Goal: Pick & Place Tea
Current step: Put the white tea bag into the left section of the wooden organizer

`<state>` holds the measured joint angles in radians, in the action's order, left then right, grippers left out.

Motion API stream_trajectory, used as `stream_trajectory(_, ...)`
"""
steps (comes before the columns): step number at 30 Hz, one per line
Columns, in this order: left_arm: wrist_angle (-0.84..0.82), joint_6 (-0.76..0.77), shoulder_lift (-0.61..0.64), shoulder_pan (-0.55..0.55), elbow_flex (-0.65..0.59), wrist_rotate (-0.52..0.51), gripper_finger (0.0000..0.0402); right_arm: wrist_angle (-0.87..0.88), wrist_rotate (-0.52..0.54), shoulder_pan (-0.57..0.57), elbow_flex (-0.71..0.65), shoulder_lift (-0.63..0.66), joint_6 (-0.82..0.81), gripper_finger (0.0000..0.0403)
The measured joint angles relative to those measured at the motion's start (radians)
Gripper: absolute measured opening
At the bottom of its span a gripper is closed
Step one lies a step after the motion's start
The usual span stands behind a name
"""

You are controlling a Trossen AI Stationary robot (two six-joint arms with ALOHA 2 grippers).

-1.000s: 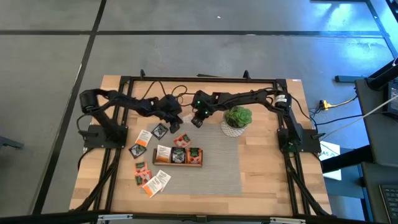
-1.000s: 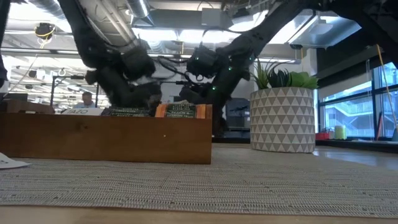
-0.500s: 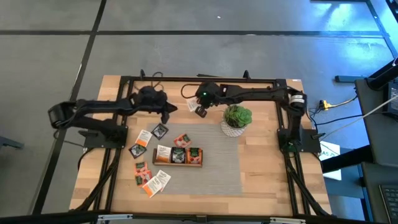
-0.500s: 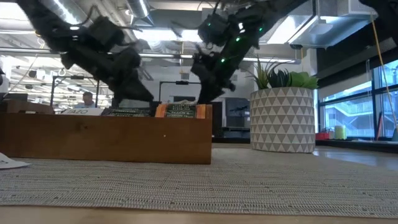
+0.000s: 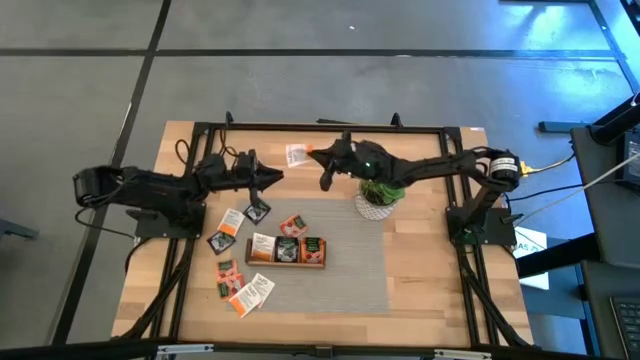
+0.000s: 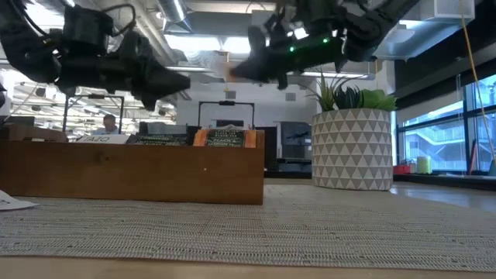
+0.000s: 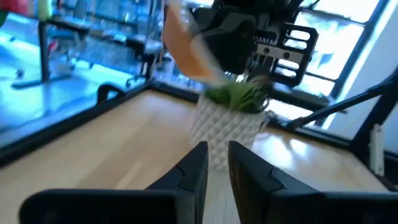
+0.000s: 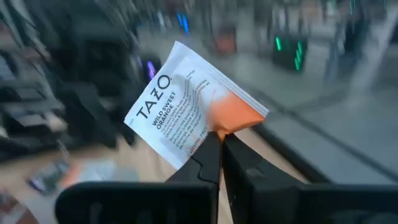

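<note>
My right gripper hovers over the table's far middle, shut on a white-and-orange tea sachet, which also shows in the high view. My left gripper hangs level at the left, pointing toward the plant. Its fingers stand slightly apart, open, with nothing between them. The wooden tray holds three sachets standing in it. Several loose tea sachets lie flat on the table to the tray's left and near left, and one lies on the mat just beyond the tray. My right gripper pinches the sachet between its two fingers at the orange end's edge. The fingers lie about level. The sachet stands out beyond the fingertips, tilted, lifted clear of the table.
A green plant in a white patterned pot stands right of centre, under the right arm's forearm, and it also shows in the low view. A grey mat covers the middle of the table. Black frame rails run round the table's edges.
Both grippers have risen and tipped from pointing down to level. My right gripper has carried the white-and-orange sachet up, toward the table's far edge. My left gripper has barely shifted sideways.
</note>
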<state>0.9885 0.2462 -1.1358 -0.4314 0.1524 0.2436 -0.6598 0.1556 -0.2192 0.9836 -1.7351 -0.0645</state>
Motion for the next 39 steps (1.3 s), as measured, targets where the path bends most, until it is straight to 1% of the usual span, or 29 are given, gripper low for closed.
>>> stream_trajectory(2,0.024,-0.013,0.000,0.022,0.000,-0.012,0.0076,-0.101,0.000,0.014,-0.014,0.000,0.018,0.0013)
stream_trajectory(4,0.044,-0.032,0.000,0.043,0.002,-0.046,0.0093,-0.171,0.000,0.030,-0.015,0.000,0.024,0.0013)
stream_trajectory(8,0.063,-0.127,0.000,0.072,0.022,-0.119,0.0138,-0.248,0.001,0.068,-0.015,-0.003,0.068,0.0014)
stream_trajectory(12,0.104,-0.154,0.000,0.095,0.057,-0.097,0.0176,-0.269,0.032,0.086,-0.016,-0.004,0.089,0.0014)
stream_trajectory(15,0.109,-0.141,0.000,0.120,0.083,-0.095,0.0193,-0.267,0.064,0.091,-0.016,-0.005,0.100,0.0014)
stream_trajectory(18,0.108,-0.162,0.000,0.137,0.094,-0.095,0.0200,-0.265,0.063,0.094,-0.016,-0.005,0.099,0.0014)
stream_trajectory(23,0.108,-0.181,0.000,0.148,0.097,-0.100,0.0199,-0.266,0.062,0.093,-0.016,-0.005,0.096,0.0014)
stream_trajectory(29,0.108,-0.149,0.000,0.156,0.097,-0.165,0.0196,-0.265,0.062,0.106,-0.016,-0.005,0.096,0.0014)
stream_trajectory(39,0.138,-0.139,0.000,0.157,0.097,-0.154,0.0196,-0.254,0.062,0.114,-0.016,-0.005,0.099,0.0014)
